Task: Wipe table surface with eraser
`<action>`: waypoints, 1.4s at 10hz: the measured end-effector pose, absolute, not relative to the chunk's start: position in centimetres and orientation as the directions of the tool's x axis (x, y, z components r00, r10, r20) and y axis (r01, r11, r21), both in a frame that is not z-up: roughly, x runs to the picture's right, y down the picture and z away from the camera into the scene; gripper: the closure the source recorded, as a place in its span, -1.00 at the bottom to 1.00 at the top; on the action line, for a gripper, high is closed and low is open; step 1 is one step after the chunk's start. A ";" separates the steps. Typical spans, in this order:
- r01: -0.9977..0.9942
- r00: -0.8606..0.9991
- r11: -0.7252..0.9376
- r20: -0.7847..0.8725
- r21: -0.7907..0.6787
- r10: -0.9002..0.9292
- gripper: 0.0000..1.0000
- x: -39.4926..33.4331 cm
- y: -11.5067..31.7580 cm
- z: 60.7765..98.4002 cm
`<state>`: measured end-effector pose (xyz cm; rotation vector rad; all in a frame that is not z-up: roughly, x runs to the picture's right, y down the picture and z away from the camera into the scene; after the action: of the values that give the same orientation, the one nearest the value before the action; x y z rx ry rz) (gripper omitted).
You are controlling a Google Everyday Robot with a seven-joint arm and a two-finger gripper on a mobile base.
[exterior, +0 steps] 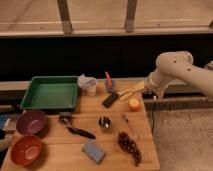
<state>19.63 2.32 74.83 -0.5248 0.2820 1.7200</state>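
The eraser, a small black oblong block, lies at an angle on the table surface, near its far edge and right of the middle. My gripper reaches in from the right on the white arm. Its fingers point left and down, and their tips are to the right of the eraser. I cannot tell whether they touch it.
A green tray stands far left, with a crumpled clear cup and a grey cup beside it. An orange lies below and left of the gripper. Nearer are a purple bowl, red bowl, black-handled tool, metal cup, sponge and grapes.
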 end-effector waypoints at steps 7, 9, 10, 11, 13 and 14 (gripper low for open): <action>-0.970 -0.062 -0.169 -0.490 -0.177 0.869 -0.60 12.5 0.5 76.4; -0.961 -0.104 -0.217 -0.510 -0.169 0.854 -0.60 13.6 0.9 76.7; -0.956 -0.120 -0.240 -0.523 -0.167 0.844 -0.60 14.6 1.5 77.1; -0.953 -0.124 -0.250 -0.537 -0.169 0.834 -0.60 15.2 2.4 77.7; -0.949 -0.110 -0.255 -0.564 -0.185 0.818 -0.60 14.7 3.5 78.9; -0.947 -0.098 -0.254 -0.578 -0.195 0.810 -0.60 13.7 3.8 79.6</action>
<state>13.70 3.84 79.60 -0.6984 0.2636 1.6977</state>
